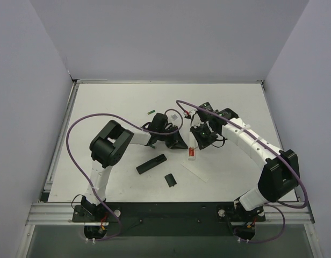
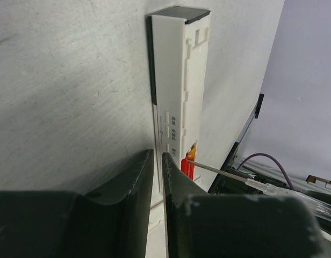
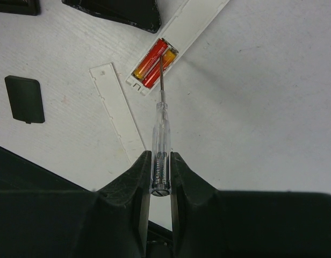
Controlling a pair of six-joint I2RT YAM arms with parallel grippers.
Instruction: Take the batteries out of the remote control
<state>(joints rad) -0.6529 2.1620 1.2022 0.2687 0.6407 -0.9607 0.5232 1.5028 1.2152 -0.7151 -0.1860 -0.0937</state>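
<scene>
A white remote control (image 3: 200,24) lies face down with its slot open, and two red-orange batteries (image 3: 153,63) sit in it; they also show in the top view (image 1: 192,153). My right gripper (image 3: 160,158) is shut on a clear-handled screwdriver (image 3: 160,129), whose tip touches the batteries. My left gripper (image 2: 157,156) is shut, with its tips against the long edge of the white remote (image 2: 181,80). A slim black remote (image 1: 151,163) lies apart at the front. One green battery (image 1: 151,112) lies at the back.
A long white cover strip (image 3: 120,113) lies beside the white remote. A small squarish black cover (image 1: 170,179) lies near the front and also shows in the right wrist view (image 3: 24,98). The two grippers (image 1: 179,142) (image 1: 200,137) are close together mid-table.
</scene>
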